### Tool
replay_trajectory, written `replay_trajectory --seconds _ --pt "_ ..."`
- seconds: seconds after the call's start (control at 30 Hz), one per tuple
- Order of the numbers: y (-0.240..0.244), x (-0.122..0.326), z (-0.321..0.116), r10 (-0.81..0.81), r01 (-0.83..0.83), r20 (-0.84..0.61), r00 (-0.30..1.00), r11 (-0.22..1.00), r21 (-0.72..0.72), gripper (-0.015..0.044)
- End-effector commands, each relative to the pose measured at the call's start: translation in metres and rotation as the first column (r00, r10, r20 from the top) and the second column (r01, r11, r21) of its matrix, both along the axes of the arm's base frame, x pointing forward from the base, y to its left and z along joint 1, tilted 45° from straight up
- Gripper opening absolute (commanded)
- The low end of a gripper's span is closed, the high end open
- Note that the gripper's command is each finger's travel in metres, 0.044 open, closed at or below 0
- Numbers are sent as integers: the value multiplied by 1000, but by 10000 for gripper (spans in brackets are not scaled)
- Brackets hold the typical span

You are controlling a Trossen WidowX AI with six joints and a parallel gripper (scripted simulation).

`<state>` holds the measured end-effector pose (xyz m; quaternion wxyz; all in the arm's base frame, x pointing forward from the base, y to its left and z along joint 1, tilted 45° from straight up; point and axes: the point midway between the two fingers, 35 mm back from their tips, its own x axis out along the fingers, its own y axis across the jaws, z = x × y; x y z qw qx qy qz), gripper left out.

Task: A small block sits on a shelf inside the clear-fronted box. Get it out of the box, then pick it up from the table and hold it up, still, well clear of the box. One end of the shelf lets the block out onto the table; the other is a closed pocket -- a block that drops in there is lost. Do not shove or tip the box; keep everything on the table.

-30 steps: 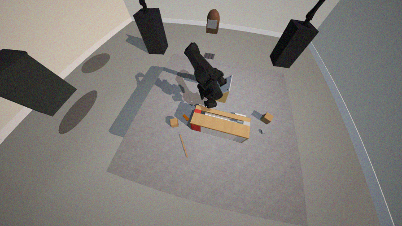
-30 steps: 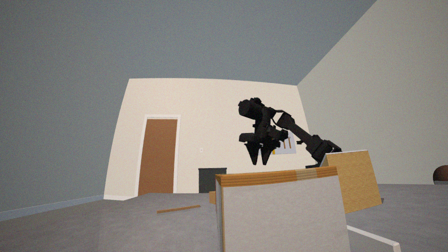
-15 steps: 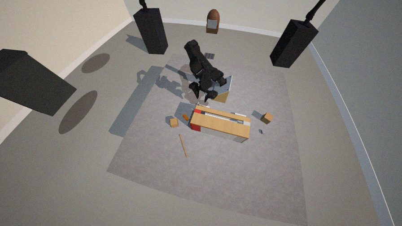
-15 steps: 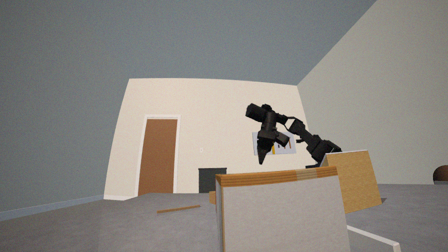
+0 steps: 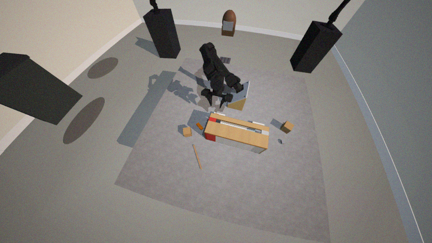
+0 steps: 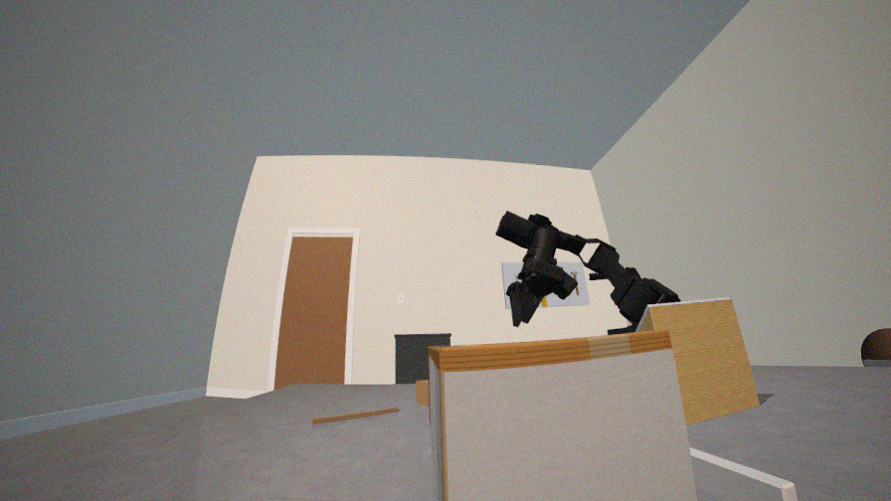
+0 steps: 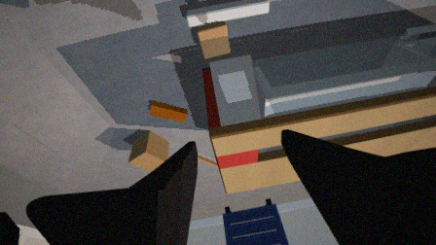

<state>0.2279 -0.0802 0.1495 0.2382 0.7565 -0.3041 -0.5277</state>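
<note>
1. Wrist view: small wooden block [image 7: 214,40] at 12 o'clock from claw [image 5: 215,106] [image 6: 520,323] [image 7: 238,141], apart from both fingers, just beside white bar [image 5: 219,114] [image 7: 229,15]. Looks like task's block; cannot tell for certain, nor whether touching box [image 5: 235,132] [image 6: 560,423] [image 7: 258,182].
2. Claw partly open, grasping nothing.
3. Orange piece [image 5: 199,126] [image 7: 167,111] at 10 o'clock, tan cube [image 5: 186,131] [image 6: 422,392] [image 7: 149,151] at 9, both lying outside box's red end.
4. From above: box stretching from claw's 6 toward 4 o'clock; leaning panel [image 5: 236,104] [image 6: 716,361] near, at 3. Open floor between cube and claw, toward 8.
5. Arm [image 5: 216,68] [image 6: 540,246] bent, reaching down from 12; fingers slanting downward, raised above box top in exterior view.
</note>
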Motion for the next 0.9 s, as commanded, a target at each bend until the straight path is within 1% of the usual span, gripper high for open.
replay_trajectory --seconds 0.0,0.13,0.2,0.27,0.33,0.43,0.5,0.57,0.7,0.77,0.87 --pt "-2 3 2 -91 84 112 990 994 64 285" --pt "-5 5 1 -261 223 270 927 961 163 285" --pt "-7 7 0 -381 306 365 849 919 247 285" --pt "-9 9 -1 -523 387 459 718 849 360 285" --pt "-12 11 -2 -648 438 520 556 760 480 285" --pt "-16 13 -3 -794 453 544 272 604 655 285" --pt "-18 15 -4 -855 422 514 71 493 761 285" --pt "-21 17 -4 -884 359 449 -128 381 852 285" --pt "-27 20 -5 -845 154 230 -483 176 972 285" --pt "-30 22 -6 -784 29 95 -614 98 995 285" --pt "-32 22 -6 -697 -108 -55 -715 33 994 285"
